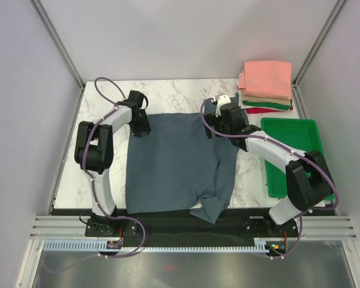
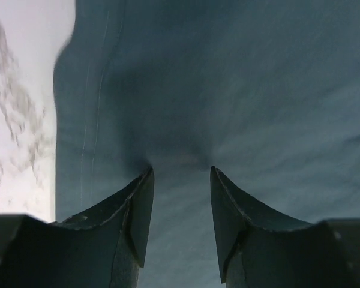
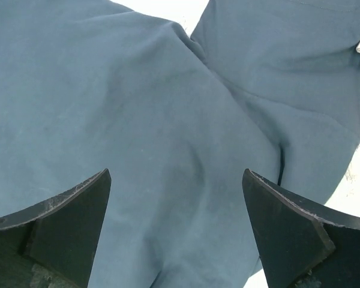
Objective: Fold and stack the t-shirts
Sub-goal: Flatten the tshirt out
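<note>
Pale grey walls [image 1: 168,36] (metal corner posts [image 1: 57,42]) enclose a white, seemingly marble table [image 1: 186,90].

Right of the blue-grey shirt [image 1: 174,162], the green tray [image 1: 300,129] and folded stack [image 1: 266,81] block the table [image 1: 250,174].

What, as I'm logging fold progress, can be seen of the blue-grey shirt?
The blue-grey shirt is soft matte cloth, lying mostly flat and lightly creased on the marble table. A sleeve bunches at its near right corner. The left gripper, closing, presses into its far left corner. The right gripper is open over its far right part.
</note>
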Controlling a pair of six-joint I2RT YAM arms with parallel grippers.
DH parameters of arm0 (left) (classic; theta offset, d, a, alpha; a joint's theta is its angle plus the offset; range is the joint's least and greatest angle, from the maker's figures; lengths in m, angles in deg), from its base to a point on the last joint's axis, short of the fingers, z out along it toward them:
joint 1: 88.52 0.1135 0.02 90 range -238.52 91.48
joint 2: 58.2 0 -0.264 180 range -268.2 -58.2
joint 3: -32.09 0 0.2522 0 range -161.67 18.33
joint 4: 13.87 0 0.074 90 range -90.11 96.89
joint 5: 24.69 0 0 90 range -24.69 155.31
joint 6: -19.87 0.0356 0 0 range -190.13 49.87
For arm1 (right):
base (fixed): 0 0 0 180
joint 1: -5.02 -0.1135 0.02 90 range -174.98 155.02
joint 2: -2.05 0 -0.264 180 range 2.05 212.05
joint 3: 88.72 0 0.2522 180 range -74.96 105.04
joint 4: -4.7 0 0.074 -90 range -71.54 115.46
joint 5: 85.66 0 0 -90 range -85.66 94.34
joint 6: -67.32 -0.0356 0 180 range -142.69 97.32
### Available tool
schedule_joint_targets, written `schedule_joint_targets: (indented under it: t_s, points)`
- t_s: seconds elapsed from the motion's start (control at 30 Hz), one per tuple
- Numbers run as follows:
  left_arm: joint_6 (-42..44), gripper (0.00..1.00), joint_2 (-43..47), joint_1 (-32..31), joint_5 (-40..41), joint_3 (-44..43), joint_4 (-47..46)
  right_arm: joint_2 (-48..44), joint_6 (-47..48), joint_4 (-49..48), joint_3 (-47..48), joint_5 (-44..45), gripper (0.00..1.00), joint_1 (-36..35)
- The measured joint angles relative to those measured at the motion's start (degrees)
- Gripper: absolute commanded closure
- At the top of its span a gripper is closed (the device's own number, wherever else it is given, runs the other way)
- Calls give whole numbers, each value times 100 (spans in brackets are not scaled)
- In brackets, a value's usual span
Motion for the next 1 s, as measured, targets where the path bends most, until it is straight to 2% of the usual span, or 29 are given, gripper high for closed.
schedule_joint_targets:
  t_s: [0.1, 0.13, 0.2, 0.23, 0.4, 0.43, 0.47, 0.5, 0.6, 0.63, 0.73, 0.87, 1.0]
  points:
    - [7, 51, -385, 35, 201, -647, 33, -197, -57, -46, -162, -63, 2, 0]
    - [11, 58, -557, 46, 306, -881, 101, -236, -74, -63, -190, -87, 2, 0]
    - [31, 61, -892, 90, 540, -1355, 326, -293, -105, -92, -229, -122, 2, 0]
    - [63, 67, -1025, 114, 645, -1569, 415, -317, -111, -94, -240, -136, 2, 0]
    - [299, 65, -1786, 396, 927, -2833, 990, -490, -129, -120, -332, -173, 2, 2]
    - [393, 82, -2015, 511, 1027, -3252, 1191, -531, -131, -133, -352, -188, 2, 7]
    - [455, 83, -2260, 654, 1086, -3679, 1307, -568, -136, -142, -369, -197, 2, 9]
    - [533, 67, -2444, 774, 1141, -3995, 1375, -584, -149, -153, -382, -216, 2, 9]
    - [643, 62, -2964, 1266, 1370, -4970, 1604, -584, -168, -175, -391, -280, 2, 13]
    - [660, 52, -3036, 1445, 1427, -5125, 1668, -584, -170, -177, -391, -302, 2, 13]
    - [688, 42, -3093, 1919, 1493, -5316, 1871, -584, -186, -199, -391, -382, 2, 13]
    - [680, 39, -2776, 2271, 1473, -5106, 2020, -505, -275, -227, -389, -566, 3, 13]
    - [629, 39, -1567, 2096, 1386, -3993, 2035, -348, -625, -79, -422, -994, 5, 17]
